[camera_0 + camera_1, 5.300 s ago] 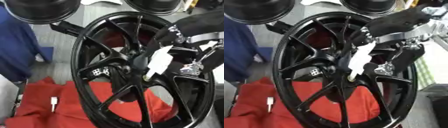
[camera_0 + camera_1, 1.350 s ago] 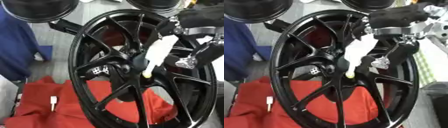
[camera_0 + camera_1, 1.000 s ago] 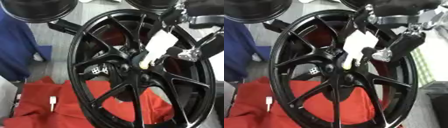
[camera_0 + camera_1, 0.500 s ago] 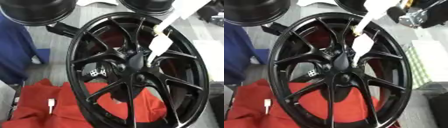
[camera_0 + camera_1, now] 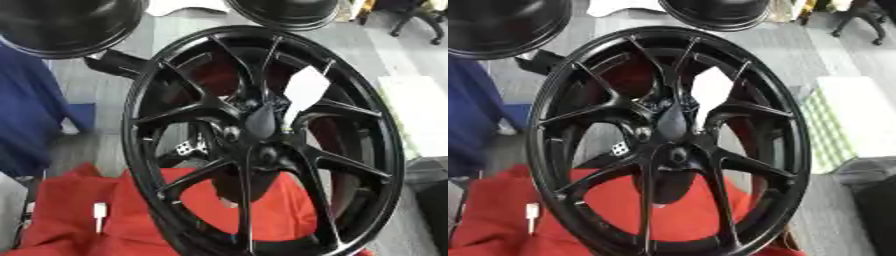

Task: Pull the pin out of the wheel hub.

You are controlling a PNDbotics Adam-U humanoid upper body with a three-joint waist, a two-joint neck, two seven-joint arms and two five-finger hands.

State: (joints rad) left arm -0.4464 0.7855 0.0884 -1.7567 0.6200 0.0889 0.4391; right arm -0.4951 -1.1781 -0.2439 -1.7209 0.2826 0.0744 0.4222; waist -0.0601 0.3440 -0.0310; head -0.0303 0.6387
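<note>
No robot hand in my view right now, white pin (image 5: 304, 91) still stands at the wheel hub (image 5: 260, 121), so probably not done I think.

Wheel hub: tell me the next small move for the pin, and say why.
Probably bring the right hand in from the upper right toward the white piece, fingers open to close round it. Neither hand shows in either view, and the white piece stands unheld over the spokes just up and right of the hub of the wheel. Whether its lower end sits in the hub cannot be told.
</note>
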